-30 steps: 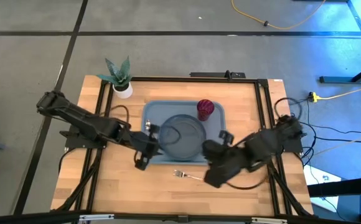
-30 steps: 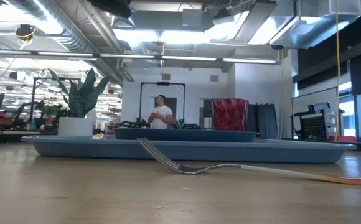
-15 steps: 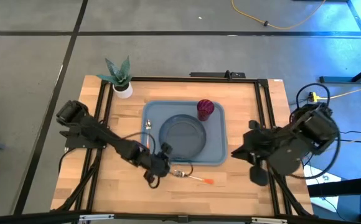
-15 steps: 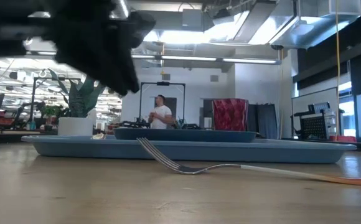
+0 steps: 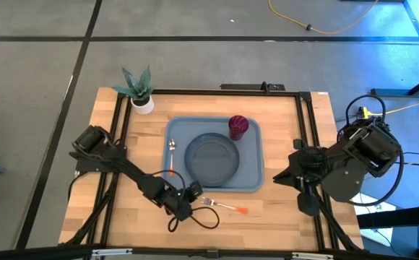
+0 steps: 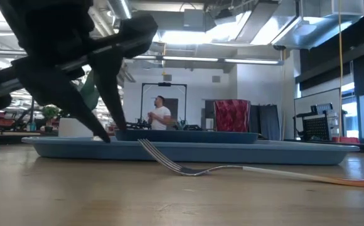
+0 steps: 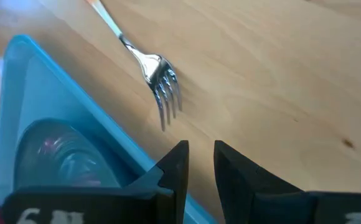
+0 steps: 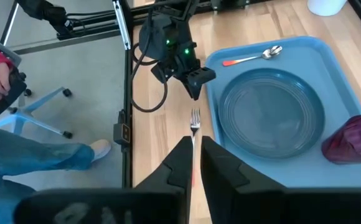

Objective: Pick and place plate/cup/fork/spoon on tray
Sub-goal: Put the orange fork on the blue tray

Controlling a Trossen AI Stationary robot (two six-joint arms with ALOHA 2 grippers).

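The fork (image 5: 220,205) lies flat on the wood just in front of the tray (image 5: 177,130), tines toward the table's left. My left gripper (image 7: 199,146) is low beside the tray's near rim, a short way from the tines (image 7: 167,99), fingers a narrow gap apart and touching nothing. The plate (image 5: 212,159), cup (image 5: 238,126) and spoon (image 5: 172,146) rest inside the tray. My right gripper (image 8: 196,143) is raised at the table's right edge, shut and holding nothing.
A white plant pot (image 5: 141,101) stands at the far left corner. Black frame rails run along the table's sides. A seated person's legs and a chair (image 8: 18,93) show beyond the table's near edge. Bare wood lies left and right of the fork.
My left gripper has come down from beside the tray toward the near edge, rolling as it went, and now sits low by the fork's tines. My right arm has pulled back from over the fork toward the right edge and risen. The fork has stayed put.
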